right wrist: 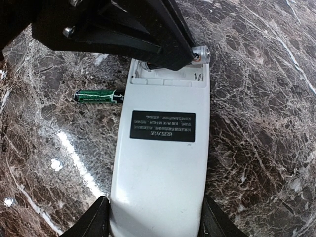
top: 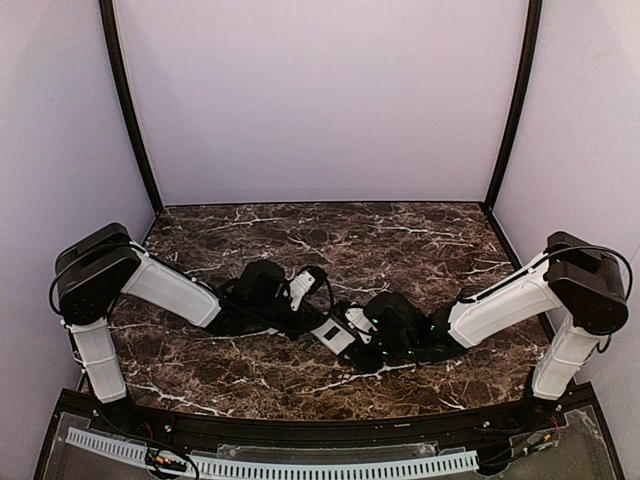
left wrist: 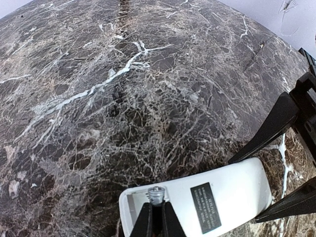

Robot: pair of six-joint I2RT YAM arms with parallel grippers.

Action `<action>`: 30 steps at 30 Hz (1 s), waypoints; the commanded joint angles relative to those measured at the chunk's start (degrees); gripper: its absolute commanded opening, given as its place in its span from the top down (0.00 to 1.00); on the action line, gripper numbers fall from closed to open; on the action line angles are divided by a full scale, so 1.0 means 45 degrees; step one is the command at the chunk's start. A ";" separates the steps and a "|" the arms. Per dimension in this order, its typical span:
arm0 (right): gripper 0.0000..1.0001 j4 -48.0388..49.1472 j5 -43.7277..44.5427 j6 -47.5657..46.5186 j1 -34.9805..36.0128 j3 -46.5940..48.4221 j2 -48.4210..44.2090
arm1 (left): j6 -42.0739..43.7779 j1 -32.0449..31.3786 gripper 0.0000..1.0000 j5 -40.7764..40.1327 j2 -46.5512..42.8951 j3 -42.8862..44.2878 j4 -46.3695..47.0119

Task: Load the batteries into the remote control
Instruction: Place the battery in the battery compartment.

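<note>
Entry: both arms met over the middle of the dark marble tabletop (right wrist: 256,123), a little toward the near edge.

Remote control (right wrist: 163,168): you had it back side up, with the plain white shell and a dark printed label (right wrist: 163,126) facing the right wrist camera. Its battery compartment (right wrist: 170,78) stood uncovered at the end farthest from your right pincer. In the top view it showed as a small white slab between the two wrists. I could not tell whether it lay flat on the marble or was slightly lifted.

Right pincer (right wrist: 155,217): it was grasping the remote control. One black finger pressed each long edge at the closed end, and the jaws were held apart by the width of the body.

Left pincer (left wrist: 156,207): it was clenched on a silver-tipped battery (left wrist: 157,193). The fingers were pinched tight together and only the metal cap of the cell stuck out past them. You had that cap at the open end of the remote control, by the corner of the compartment. The left fingers hid the rest of the cell, so I could not tell whether it was seated in the recess or only touching its rim.

Second cell: a green battery (right wrist: 98,96) lay on its side on the tabletop, free of both pincers. It sat crosswise to the remote control, with one end just beside the long edge near the open compartment. I could not tell whether it touched the shell.
</note>
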 commanded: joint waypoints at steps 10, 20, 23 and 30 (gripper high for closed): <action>1.00 -0.2050 -0.0737 -0.0267 0.0324 -0.0767 0.0267 | 0.1159 -0.0099 1.00 -0.0661 0.0596 -0.0670 0.2164; 1.00 -0.2225 -0.0427 0.0031 0.0334 -0.0722 0.0365 | 0.1554 -0.0101 1.00 -0.1165 0.0431 -0.1109 0.1628; 1.00 -0.2374 -0.0255 0.0236 0.0292 -0.0685 0.0424 | 0.1551 -0.0115 1.00 -0.1432 0.0246 -0.1368 0.1388; 1.00 -0.2691 0.0119 0.0698 0.0099 -0.0645 0.0513 | 0.1561 -0.0120 1.00 -0.2242 -0.0246 -0.1522 0.0435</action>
